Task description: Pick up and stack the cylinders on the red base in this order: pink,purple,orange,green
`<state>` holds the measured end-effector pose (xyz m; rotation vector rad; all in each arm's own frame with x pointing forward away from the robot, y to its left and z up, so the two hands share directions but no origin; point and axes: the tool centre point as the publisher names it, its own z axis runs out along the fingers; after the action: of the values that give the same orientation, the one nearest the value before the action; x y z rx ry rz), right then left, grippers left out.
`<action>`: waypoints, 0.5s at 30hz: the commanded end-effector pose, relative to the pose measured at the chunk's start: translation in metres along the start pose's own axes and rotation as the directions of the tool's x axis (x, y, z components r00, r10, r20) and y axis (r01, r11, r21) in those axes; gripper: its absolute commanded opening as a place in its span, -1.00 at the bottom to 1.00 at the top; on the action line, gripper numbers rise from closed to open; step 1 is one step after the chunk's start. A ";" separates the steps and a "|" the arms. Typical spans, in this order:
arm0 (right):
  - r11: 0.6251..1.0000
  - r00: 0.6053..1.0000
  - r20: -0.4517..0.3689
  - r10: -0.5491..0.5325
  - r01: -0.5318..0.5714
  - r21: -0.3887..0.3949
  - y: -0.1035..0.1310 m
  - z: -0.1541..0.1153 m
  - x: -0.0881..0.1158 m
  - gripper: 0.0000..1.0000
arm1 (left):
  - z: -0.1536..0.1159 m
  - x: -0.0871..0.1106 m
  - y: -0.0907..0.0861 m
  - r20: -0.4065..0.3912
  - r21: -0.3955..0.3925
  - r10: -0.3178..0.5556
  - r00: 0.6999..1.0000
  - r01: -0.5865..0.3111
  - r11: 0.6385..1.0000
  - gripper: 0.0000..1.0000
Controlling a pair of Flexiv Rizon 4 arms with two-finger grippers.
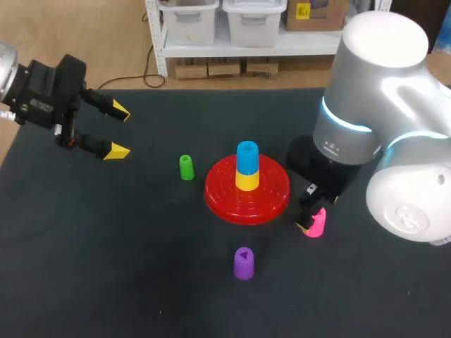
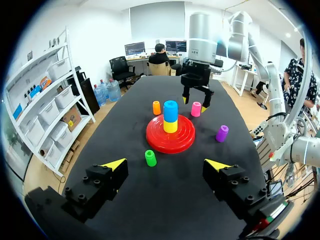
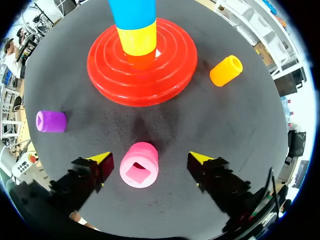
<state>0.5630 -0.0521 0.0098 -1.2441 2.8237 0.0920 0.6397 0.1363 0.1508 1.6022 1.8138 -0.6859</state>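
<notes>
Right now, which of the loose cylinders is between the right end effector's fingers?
The pink cylinder: it stands between the right end effector's open fingers, touching neither. The purple cylinder, orange cylinder and green cylinder sit farther off.

Head camera high behind the robot, looking down on the table (image 1: 106, 282), left wrist camera low, facing across it from afar, right wrist camera close above the pink cylinder (image 3: 139, 165), all three sharing the red base (image 1: 225, 201).
</notes>
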 end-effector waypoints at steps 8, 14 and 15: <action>1.000 1.000 0.003 -0.001 0.001 0.002 0.000 0.001 -0.002 -1.00 | 0.000 0.001 -0.001 0.001 -0.003 0.001 1.000 -0.001 1.000 1.00; 1.000 1.000 0.003 -0.004 0.004 -0.002 0.001 0.000 -0.002 -1.00 | 0.000 0.001 -0.001 0.001 -0.003 0.001 1.000 -0.001 1.000 1.00; 1.000 1.000 0.006 -0.008 0.008 -0.003 0.001 -0.001 -0.002 -1.00 | 0.000 0.001 -0.001 0.001 -0.003 0.001 1.000 -0.001 1.000 1.00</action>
<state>0.5643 -0.0497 0.0097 -1.2530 2.8176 0.0989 0.6397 0.1363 0.1508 1.6022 1.8138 -0.6859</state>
